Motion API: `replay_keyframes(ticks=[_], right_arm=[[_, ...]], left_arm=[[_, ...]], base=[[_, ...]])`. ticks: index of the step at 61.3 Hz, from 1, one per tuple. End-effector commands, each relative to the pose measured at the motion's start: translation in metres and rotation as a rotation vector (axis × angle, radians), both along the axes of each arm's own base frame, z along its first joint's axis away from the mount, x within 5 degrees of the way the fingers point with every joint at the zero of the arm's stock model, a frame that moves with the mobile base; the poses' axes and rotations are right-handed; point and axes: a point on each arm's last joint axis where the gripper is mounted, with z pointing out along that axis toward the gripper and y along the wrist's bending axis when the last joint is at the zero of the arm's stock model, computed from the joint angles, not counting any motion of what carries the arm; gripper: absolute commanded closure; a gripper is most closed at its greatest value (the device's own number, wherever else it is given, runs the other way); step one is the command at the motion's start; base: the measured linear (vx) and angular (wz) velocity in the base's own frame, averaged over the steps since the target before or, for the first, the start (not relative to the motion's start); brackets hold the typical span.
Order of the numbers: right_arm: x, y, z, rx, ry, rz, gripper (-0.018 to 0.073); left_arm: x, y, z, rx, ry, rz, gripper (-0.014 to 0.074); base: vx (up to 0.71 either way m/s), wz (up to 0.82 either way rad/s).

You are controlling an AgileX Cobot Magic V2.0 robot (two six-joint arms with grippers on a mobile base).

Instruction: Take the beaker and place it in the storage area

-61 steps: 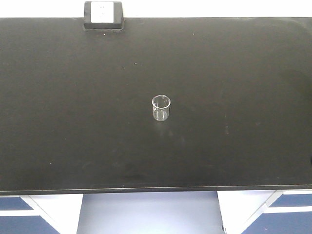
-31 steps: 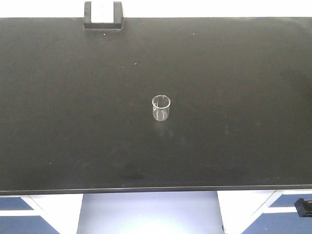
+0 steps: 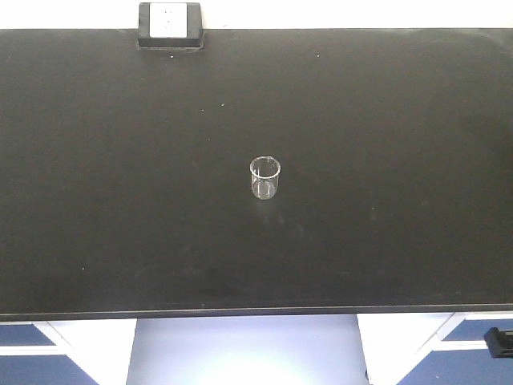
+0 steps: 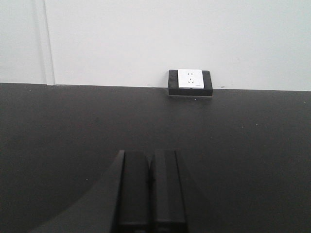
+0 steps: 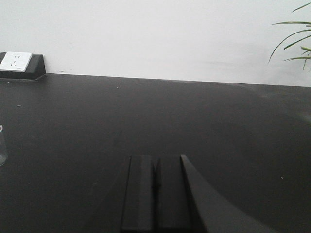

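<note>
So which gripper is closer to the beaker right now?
Probably the right. The right gripper has the beaker ahead to its left; the left gripper camera shows only benchtop and the socket box.

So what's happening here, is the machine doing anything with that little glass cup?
Nothing is holding it at this moment. The beaker stands upright and alone in the middle of the black benchtop, with a wall socket box at the back edge. The left gripper and the right gripper are both shut and empty, well short of the glass.
</note>
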Motion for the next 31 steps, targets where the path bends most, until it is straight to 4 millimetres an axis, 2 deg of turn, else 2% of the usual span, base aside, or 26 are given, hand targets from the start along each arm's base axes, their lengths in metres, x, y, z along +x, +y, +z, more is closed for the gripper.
replay_keyframes(ticks=[1, 31], right_arm=[[-0.0003, -0.0003, 0.0048, -0.003, -0.084, -0.004, 0.0567], [-0.0003, -0.0003, 0.0047, -0.003, -0.083, -0.004, 0.0567]], left_arm=[[-0.0005, -0.0015, 0.0012, -0.01, -0.081, -0.019, 0.0605], [-0.0005, -0.0015, 0.0012, -0.01, -0.081, -0.019, 0.0605]], base=[[0.0, 0.0], [0.0, 0.0]])
